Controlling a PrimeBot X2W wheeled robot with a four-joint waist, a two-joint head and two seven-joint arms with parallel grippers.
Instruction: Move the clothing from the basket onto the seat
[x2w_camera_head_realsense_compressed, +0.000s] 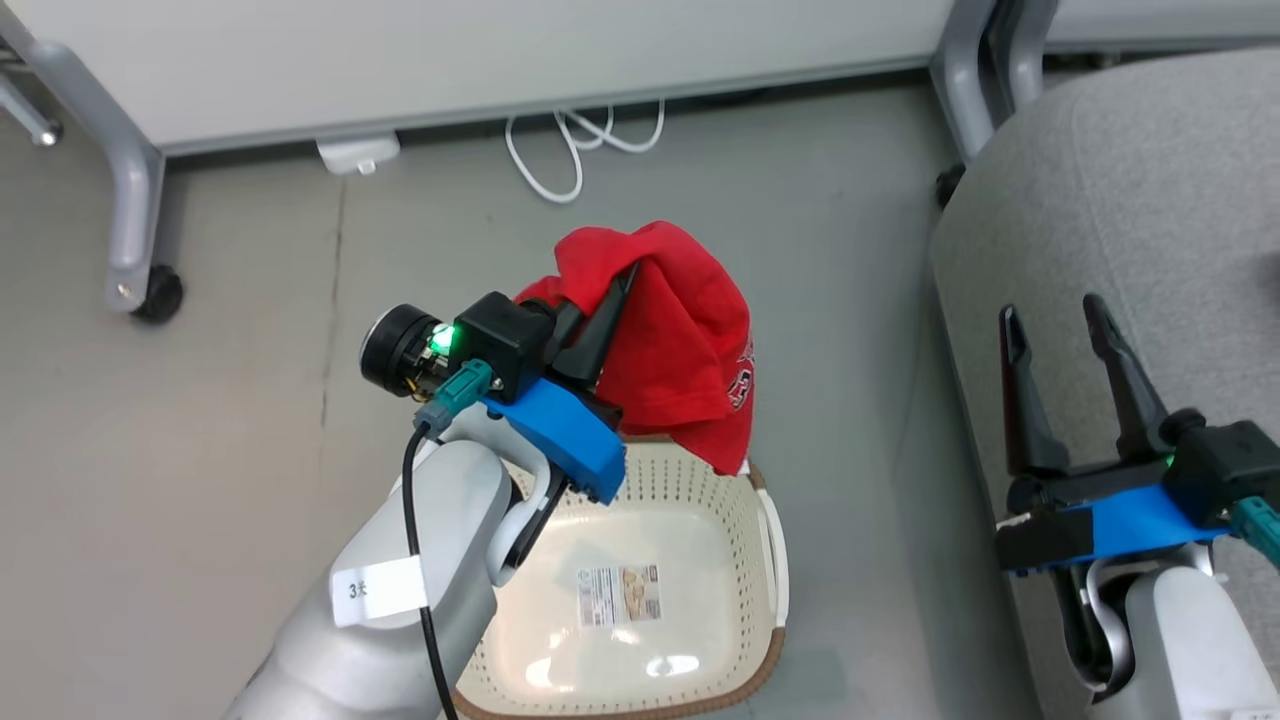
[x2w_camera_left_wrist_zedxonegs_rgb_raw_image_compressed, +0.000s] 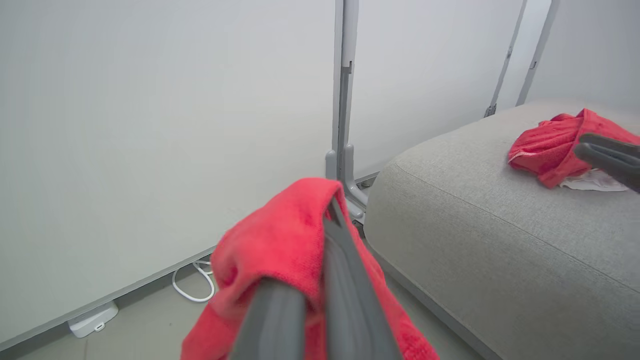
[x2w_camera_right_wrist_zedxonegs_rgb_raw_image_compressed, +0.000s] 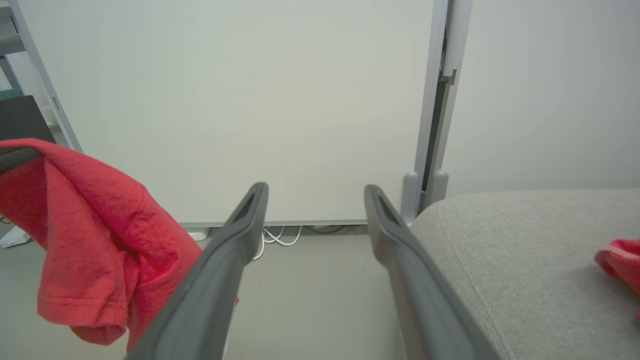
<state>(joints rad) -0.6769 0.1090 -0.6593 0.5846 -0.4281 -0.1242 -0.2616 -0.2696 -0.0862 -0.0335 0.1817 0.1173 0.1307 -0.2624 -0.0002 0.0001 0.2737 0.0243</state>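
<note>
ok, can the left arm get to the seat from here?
Likely yes: the left gripper holds the red garment clear above the basket, with nothing standing between it and the seat. The open right gripper by the seat's near edge might crowd it.

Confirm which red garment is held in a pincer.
The red garment with the dark printed mark, clamped in the shut left pincer above the basket. The other red garment lies on the grey seat.

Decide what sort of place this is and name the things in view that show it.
Probably an office or lab space: white partition panels on castors, a bare grey floor, a loose white cable.
</note>
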